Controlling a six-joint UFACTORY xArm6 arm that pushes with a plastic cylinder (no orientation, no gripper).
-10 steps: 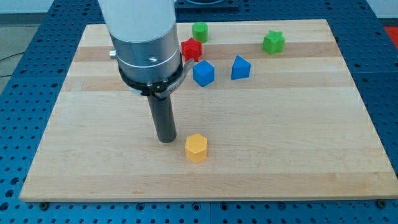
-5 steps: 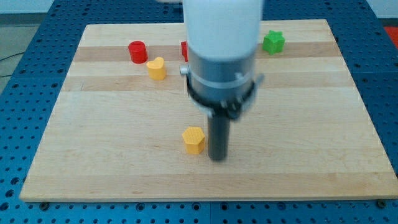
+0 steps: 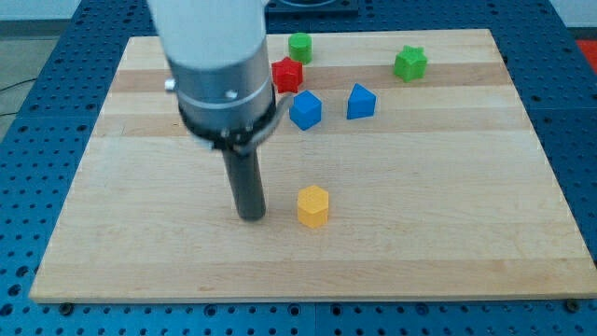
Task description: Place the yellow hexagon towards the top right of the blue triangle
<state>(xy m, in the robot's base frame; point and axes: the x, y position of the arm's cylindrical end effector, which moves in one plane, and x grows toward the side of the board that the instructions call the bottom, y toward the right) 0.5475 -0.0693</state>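
Note:
The yellow hexagon (image 3: 313, 206) lies on the wooden board (image 3: 466, 187) below the middle. My tip (image 3: 251, 216) rests on the board a short way to the view's left of it, with a gap between them. The blue triangle (image 3: 361, 101) lies well above the hexagon, slightly to the view's right. A blue cube-like block (image 3: 305, 110) sits just left of the triangle.
A red star-like block (image 3: 288, 75) and a green cylinder (image 3: 299, 47) lie near the top middle, beside the arm's body. A green star (image 3: 409, 63) lies at the top right. The arm hides the board's upper left.
The tip swung from the hexagon's left to its right and back to its left. The yellow hexagon has ended up a little farther to the view's right and slightly higher.

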